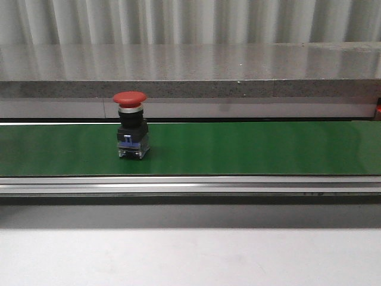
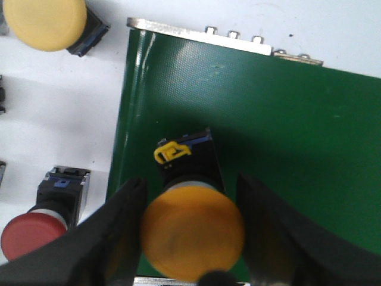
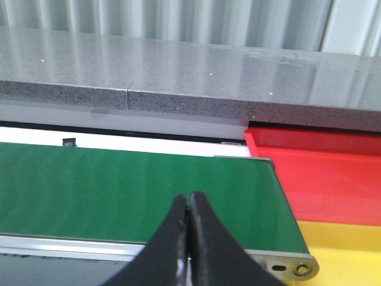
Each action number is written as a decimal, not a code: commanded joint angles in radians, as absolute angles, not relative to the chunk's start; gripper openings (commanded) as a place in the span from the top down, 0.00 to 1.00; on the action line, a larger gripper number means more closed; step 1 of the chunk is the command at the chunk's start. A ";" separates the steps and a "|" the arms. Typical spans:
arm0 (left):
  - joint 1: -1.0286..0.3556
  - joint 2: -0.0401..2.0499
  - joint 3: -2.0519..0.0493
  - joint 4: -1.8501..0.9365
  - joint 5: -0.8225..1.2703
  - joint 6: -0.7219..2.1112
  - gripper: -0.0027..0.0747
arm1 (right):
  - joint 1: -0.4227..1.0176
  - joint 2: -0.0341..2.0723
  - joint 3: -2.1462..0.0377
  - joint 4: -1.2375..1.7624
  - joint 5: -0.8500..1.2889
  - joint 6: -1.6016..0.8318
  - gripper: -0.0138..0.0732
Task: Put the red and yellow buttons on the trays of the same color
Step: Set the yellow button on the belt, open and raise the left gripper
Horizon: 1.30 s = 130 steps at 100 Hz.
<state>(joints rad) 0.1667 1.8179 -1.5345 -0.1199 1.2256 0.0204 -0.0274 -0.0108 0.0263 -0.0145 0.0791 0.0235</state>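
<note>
The left gripper (image 2: 193,238) points down over the green conveyor belt (image 2: 286,137), its two dark fingers (image 2: 122,232) set either side of a yellow button (image 2: 191,232); whether they press its cap or stand just off it cannot be told. The right gripper (image 3: 189,238) is held level in front of the belt, pointing toward its other end, with its jaws pressed together on nothing. Only the front view shows a red button (image 1: 131,125) standing upright on the belt. Only the left wrist view shows two more buttons on the white table: one yellow (image 2: 44,22), one red (image 2: 36,229). Only the right wrist view shows the red tray (image 3: 321,173) and yellow tray (image 3: 345,250), side by side past the belt's end.
</note>
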 commanded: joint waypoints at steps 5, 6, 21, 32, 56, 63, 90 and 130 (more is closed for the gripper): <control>0.160 1.785 -1.560 -0.147 1.230 0.020 0.32 | -0.034 -0.026 0.028 -0.026 -0.008 0.020 0.92; 0.160 1.785 -1.560 -0.149 1.226 0.023 0.30 | -0.034 -0.026 0.028 -0.026 -0.008 0.020 0.92; 0.129 1.737 -1.560 -0.180 1.146 0.041 0.23 | -0.034 -0.026 0.028 -0.026 -0.008 0.020 0.92; 0.087 1.690 -1.560 -0.180 1.107 0.045 0.27 | -0.034 -0.026 0.028 -0.026 -0.008 0.020 0.92; -0.007 1.573 -1.525 -0.180 1.018 0.054 0.51 | -0.034 -0.026 0.028 -0.026 -0.008 0.020 0.92; -0.039 1.529 -1.483 -0.180 0.988 0.063 0.68 | -0.034 -0.026 0.028 -0.026 -0.008 0.020 0.92; -0.128 1.326 -1.254 -0.180 0.832 0.067 0.99 | -0.034 -0.026 0.028 -0.026 -0.008 0.020 0.92; -0.201 0.933 -0.915 -0.180 0.675 0.070 0.99 | -0.034 -0.026 0.028 -0.026 -0.008 0.020 0.92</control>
